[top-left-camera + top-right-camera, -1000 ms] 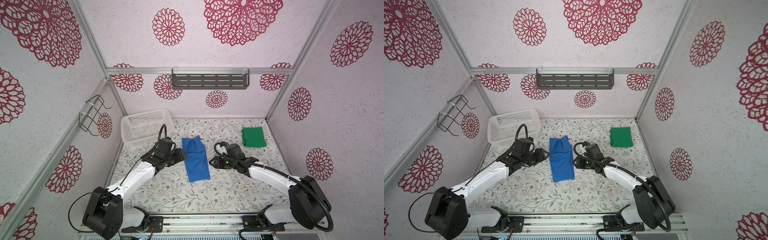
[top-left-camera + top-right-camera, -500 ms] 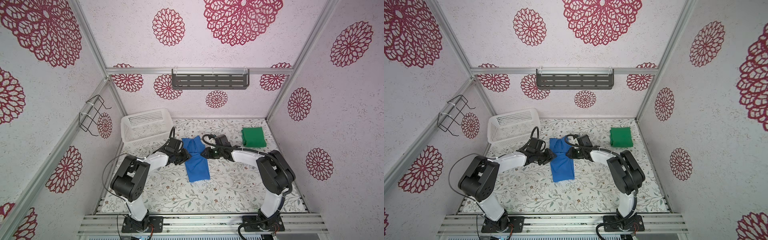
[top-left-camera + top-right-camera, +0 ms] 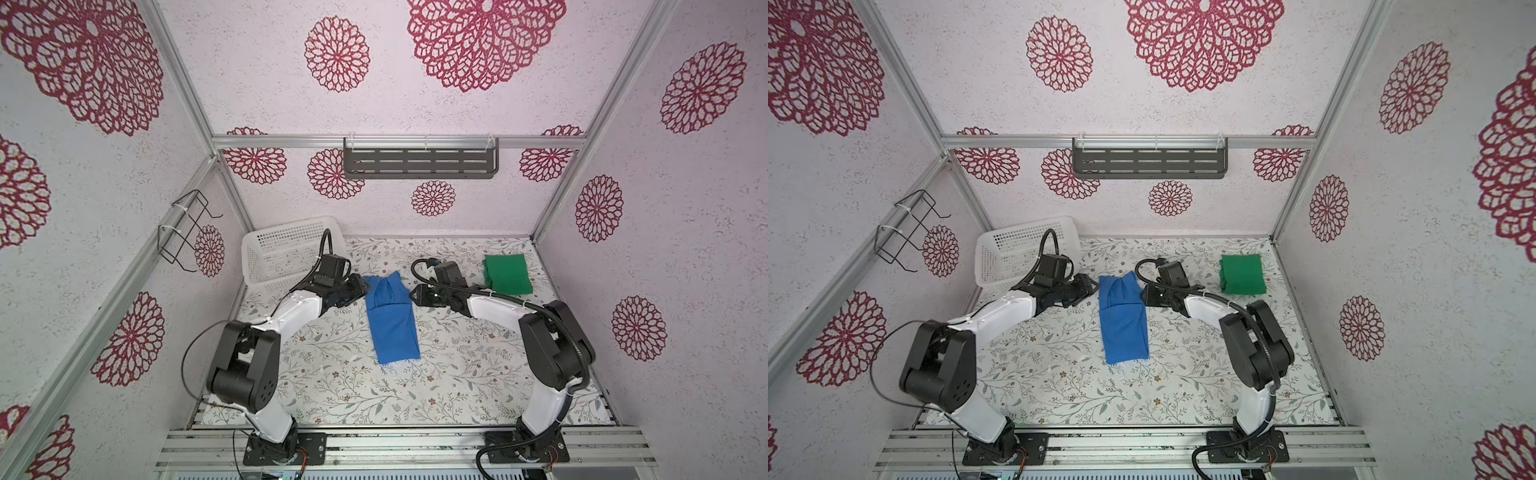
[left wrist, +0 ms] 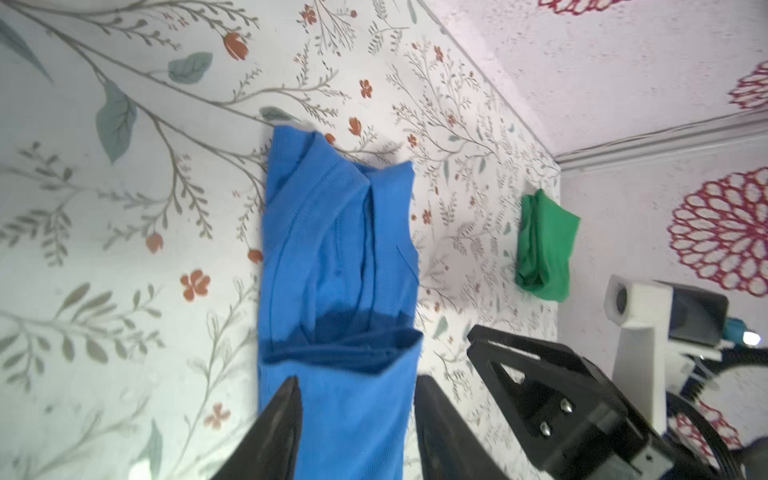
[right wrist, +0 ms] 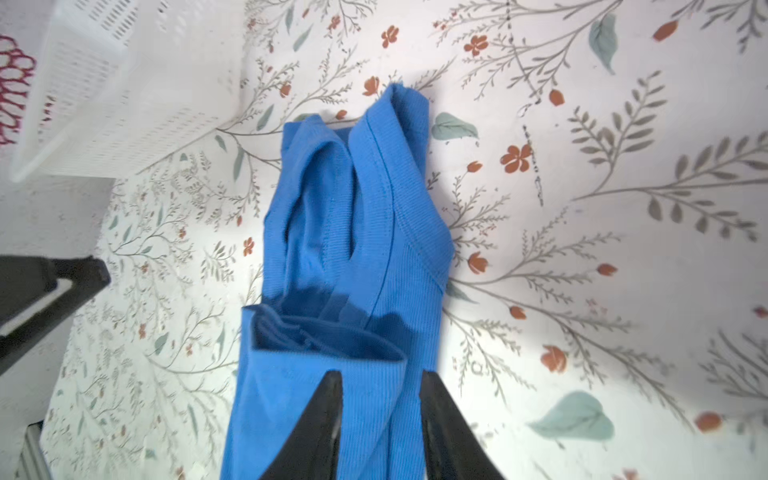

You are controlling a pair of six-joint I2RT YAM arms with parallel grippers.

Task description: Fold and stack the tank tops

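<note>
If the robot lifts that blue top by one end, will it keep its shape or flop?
Probably flops: the blue tank top is thin ribbed cloth lying in soft creases, so its folds would likely fall open. It looks light; pushed, it would probably bunch up.

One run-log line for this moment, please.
blue tank top: long strip, centre; green tank top: folded, apart; left gripper: open; right gripper: open; stacked: no

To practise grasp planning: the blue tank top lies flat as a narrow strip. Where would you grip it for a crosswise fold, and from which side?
Probably the strap end of the blue tank top, at both corners, coming in low from each long side: the strip lies flat, its long edges free, and the left gripper and right gripper flank that end.
</note>
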